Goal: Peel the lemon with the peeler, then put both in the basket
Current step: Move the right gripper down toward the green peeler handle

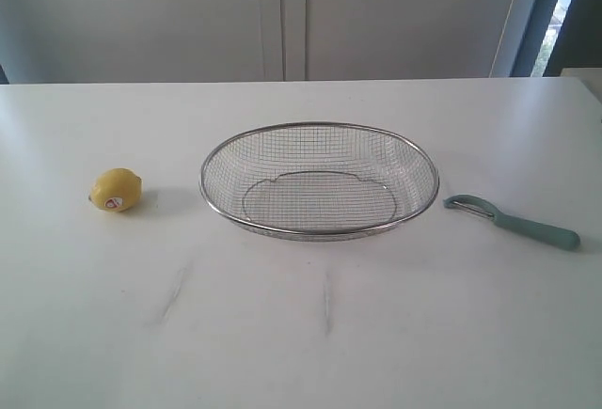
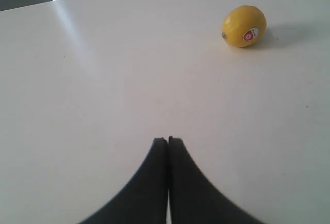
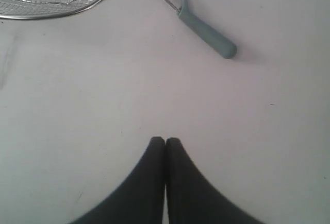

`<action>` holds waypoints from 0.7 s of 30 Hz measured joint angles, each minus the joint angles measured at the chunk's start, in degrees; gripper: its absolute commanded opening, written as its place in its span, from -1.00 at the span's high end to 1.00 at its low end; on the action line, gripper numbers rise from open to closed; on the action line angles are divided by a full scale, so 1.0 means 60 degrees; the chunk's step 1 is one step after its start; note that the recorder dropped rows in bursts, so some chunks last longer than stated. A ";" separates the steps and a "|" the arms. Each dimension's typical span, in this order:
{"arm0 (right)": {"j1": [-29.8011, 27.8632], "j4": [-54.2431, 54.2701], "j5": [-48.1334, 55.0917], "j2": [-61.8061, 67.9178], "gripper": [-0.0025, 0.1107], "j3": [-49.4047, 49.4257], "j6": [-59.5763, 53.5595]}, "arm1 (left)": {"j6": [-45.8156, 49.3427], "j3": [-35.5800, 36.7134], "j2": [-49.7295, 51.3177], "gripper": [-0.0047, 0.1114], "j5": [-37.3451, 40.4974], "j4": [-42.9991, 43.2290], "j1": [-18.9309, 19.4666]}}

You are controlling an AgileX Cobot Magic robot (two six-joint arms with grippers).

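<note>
Towards the left edge of the white table lies the small yellow oval lemon, on its side, its white-and-red sticker facing the front edge, well apart from everything else. The left hand hangs over bare table short of it, fingers pressed together and holding nothing. In the middle stands the large shallow oval basket of silver wire mesh, with nothing in it. Near the right edge rests the slim peeler with its pale teal handle. It lies flat, the curved grey blade head pointing at the basket rim and just beside it. The right hand is likewise closed tight and empty, short of the peeler.

Nothing of the task looks begun. The risks, as I judge them:
- **Lemon:** it would probably roll if a finger nudged it off-centre, and either hand coming down shut would only push its target away.
- **Peeler:** it lies so low that the fingers may scrape the table or skid it against the basket.
- **Grip:** a hold too near the blade would leave it awkward for peeling.
</note>
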 measured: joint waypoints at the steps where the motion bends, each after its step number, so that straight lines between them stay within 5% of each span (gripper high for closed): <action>1: 0.0000 0.0000 0.0000 0.0132 0.96 -0.0024 0.0000 | 0.0000 0.0000 0.0000 0.90 0.0000 0.0000 0.0000; 21: 0.0014 -0.0193 0.0006 0.3561 0.96 -0.0723 -0.1952 | 0.0000 0.0000 0.0000 0.90 0.0000 0.0000 0.0000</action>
